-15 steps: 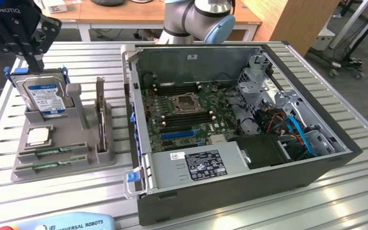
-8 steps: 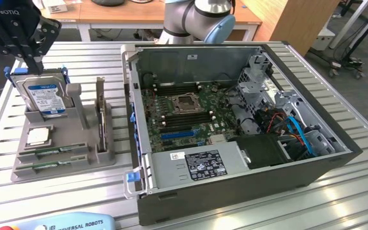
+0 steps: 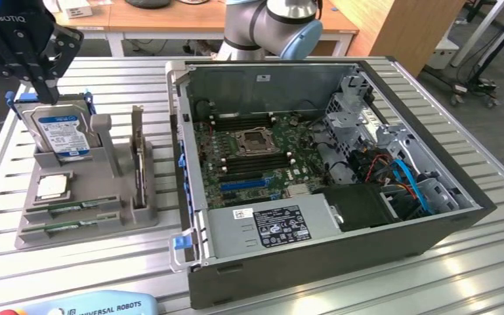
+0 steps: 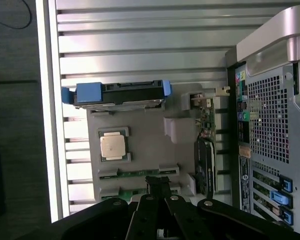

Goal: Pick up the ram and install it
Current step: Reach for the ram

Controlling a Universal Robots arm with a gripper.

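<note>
Ram (image 3: 71, 209): green stick lying flat in a slot of the grey holder (image 3: 24, 233), towards the holder's front end. Not lifted.
Second stick (image 3: 66, 227): same kind, in the next slot, just beside the first. From the wrist view it is partly hidden behind the claw tips.
Neighbours in holder: square silver processor chip (image 3: 52, 187) just behind the ram. Blue-labelled hard drive (image 3: 60, 131) stands upright at the far end. An expansion card (image 3: 138, 157) stands on edge along the side nearest the case.
Claw (image 3: 49, 97): clenched, fingers pressed together, nothing between them. It hangs high over the middle of the holder, well above the ram and touching neither stick.
Wrist view check: claw tips (image 4: 158, 180) meet in a point, and the ram (image 4: 137, 172) sits in its slot, undisturbed.
Computer case (image 3: 427, 230): side off, lying open on the slatted surface (image 3: 480, 262) at the exterior view's right of the holder.
Memory slots (image 3: 243, 162): dark slots on the motherboard beside the processor socket. They look unfilled.
Progress: at the very start, by my reading. No grasp made, no lift, no insertion. The pickup, the carry and the seating all remain.
</note>
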